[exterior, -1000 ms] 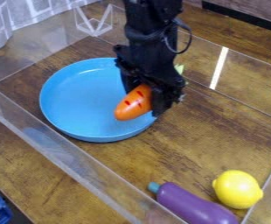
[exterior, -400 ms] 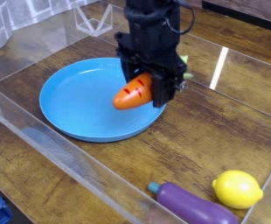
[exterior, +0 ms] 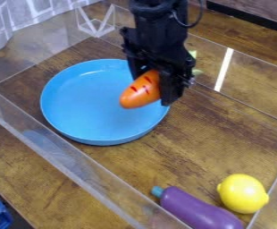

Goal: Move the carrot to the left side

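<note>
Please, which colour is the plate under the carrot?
The plate is plain blue, best seen in the camera view.

Your arm came in from the top of the view, its black body upright above your gripper [exterior: 147,82]. The gripper pointed downward, its fingers spread to either side of its centre and closed on something held between them; the fingertips seemed partly hidden below the wrist.

Seen beneath everything, a brown wood-grain tabletop [exterior: 57,183]; along its near edge, a clear, glossy panel [exterior: 75,165]; across the far grain, a narrow pale strip of light [exterior: 223,69].
</note>
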Robot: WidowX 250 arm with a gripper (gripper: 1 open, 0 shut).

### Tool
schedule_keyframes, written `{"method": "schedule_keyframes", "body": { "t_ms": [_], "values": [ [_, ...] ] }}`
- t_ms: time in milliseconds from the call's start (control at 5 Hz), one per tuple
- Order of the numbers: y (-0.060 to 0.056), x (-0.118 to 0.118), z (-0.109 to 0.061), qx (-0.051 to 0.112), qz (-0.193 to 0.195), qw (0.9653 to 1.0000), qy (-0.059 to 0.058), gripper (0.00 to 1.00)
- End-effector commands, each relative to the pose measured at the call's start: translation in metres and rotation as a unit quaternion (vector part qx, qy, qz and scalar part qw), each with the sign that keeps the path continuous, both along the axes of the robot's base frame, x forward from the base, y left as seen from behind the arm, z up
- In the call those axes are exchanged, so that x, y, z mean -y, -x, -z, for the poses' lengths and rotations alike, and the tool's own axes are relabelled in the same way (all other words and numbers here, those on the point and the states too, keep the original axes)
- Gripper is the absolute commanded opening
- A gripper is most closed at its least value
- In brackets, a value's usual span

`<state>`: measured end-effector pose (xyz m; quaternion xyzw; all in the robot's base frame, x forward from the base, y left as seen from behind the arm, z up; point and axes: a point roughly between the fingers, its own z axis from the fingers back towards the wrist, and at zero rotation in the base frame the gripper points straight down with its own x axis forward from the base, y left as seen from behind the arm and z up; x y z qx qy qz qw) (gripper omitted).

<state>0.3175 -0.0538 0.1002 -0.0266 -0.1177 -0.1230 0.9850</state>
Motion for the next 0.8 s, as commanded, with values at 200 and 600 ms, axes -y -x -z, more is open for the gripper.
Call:
{"method": "schedule_keyframes", "body": {
  "t_ms": [200,600],
  "values": [
    [-0.0102,0.0003,-0.0242,0.023,0.003,0.9996,0.012,0.00],
    [-0.0013,0.0078,-0.0279,0.016,-0.006,0.9997,0.017,0.00]
  ]
}}
